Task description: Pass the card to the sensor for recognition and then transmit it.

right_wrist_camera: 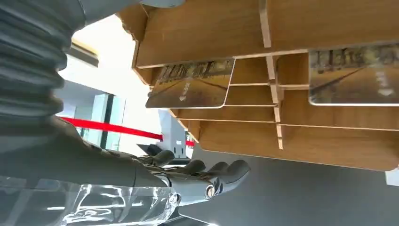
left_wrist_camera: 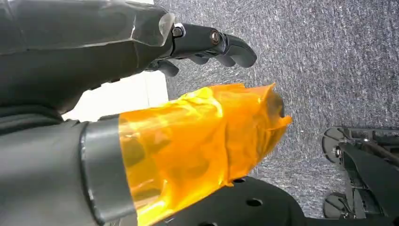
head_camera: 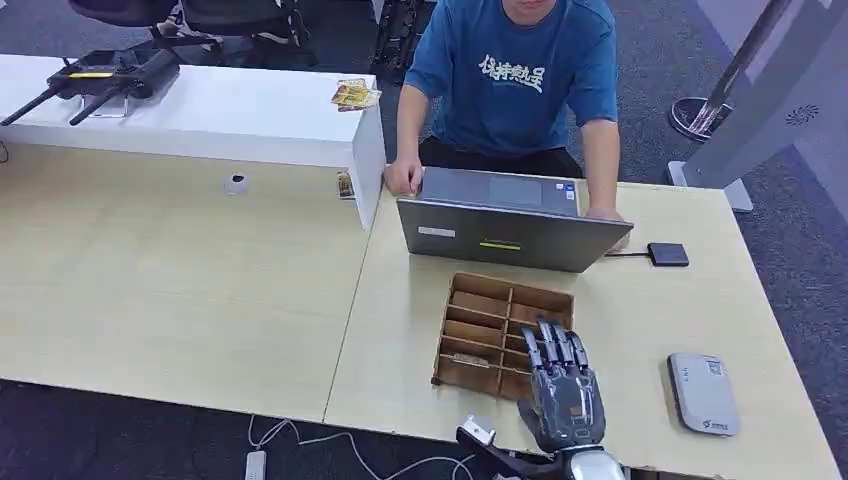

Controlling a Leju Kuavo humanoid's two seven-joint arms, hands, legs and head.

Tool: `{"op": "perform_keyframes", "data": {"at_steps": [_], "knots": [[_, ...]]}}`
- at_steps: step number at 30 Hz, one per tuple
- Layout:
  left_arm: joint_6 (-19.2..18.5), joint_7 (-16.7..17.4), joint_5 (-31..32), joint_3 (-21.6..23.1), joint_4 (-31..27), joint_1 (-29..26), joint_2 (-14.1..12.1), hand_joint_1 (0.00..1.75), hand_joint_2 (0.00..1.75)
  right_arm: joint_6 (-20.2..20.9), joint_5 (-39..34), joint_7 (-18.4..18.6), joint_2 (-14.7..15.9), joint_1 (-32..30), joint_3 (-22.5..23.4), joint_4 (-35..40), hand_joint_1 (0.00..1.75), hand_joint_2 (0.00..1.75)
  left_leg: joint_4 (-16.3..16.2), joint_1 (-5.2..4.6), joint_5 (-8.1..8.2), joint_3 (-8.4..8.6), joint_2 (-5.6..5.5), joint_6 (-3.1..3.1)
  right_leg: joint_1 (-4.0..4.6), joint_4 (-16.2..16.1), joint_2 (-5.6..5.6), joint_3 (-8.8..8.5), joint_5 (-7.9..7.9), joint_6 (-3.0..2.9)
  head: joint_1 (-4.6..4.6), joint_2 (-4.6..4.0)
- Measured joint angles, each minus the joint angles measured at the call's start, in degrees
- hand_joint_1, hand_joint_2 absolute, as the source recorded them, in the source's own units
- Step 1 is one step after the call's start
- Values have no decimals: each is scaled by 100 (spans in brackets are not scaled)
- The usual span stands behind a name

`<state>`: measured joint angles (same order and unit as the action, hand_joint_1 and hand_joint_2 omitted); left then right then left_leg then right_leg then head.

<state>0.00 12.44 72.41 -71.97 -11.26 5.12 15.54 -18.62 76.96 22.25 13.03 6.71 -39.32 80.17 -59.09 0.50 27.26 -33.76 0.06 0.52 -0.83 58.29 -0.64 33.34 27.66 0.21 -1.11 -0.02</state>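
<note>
A wooden compartment rack (head_camera: pixel 470 325) stands on the light table in front of a laptop. In the right wrist view two gold-brown cards (right_wrist_camera: pixel 190 84) (right_wrist_camera: pixel 355 75) stand in its slots. My right hand (head_camera: pixel 562 390) hovers at the rack's near right corner, fingers (right_wrist_camera: pixel 202 172) stretched out together toward the rack and holding nothing. A white card sensor (head_camera: pixel 702 392) lies flat on the table to the right of that hand. My left hand (left_wrist_camera: pixel 117 52) hangs over grey carpet, its orange-taped thumb (left_wrist_camera: pixel 197 132) apart from the dark fingers (left_wrist_camera: pixel 211 44), with nothing in it.
A person in a blue shirt sits behind the grey laptop (head_camera: pixel 510 228), both hands at it. A small black box (head_camera: pixel 668 254) on a cable lies right of the laptop. A white bench (head_camera: pixel 200 110) at the back left carries a black controller (head_camera: pixel 100 78) and some cards (head_camera: pixel 355 94).
</note>
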Motion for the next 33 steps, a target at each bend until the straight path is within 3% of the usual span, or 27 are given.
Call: {"op": "perform_keyframes", "data": {"at_steps": [12,19,33], "knots": [[-2,-59,-7,0,0,-3,0,0,0,4,-105,-65,0,-3,44,7,0,175,0,0,0,0,0,0,0,0,0,0,0,0,0,0],[7,-105,-48,0,0,-3,0,0,0,243,-542,-164,35,-13,52,149,0,175,0,0,0,0,0,0,0,0,0,1,0,0,0,0],[9,-129,-114,0,0,-5,0,0,0,452,-428,55,266,-210,26,612,0,175,0,0,1,0,0,-1,0,-1,0,1,0,0,0,0]]}}
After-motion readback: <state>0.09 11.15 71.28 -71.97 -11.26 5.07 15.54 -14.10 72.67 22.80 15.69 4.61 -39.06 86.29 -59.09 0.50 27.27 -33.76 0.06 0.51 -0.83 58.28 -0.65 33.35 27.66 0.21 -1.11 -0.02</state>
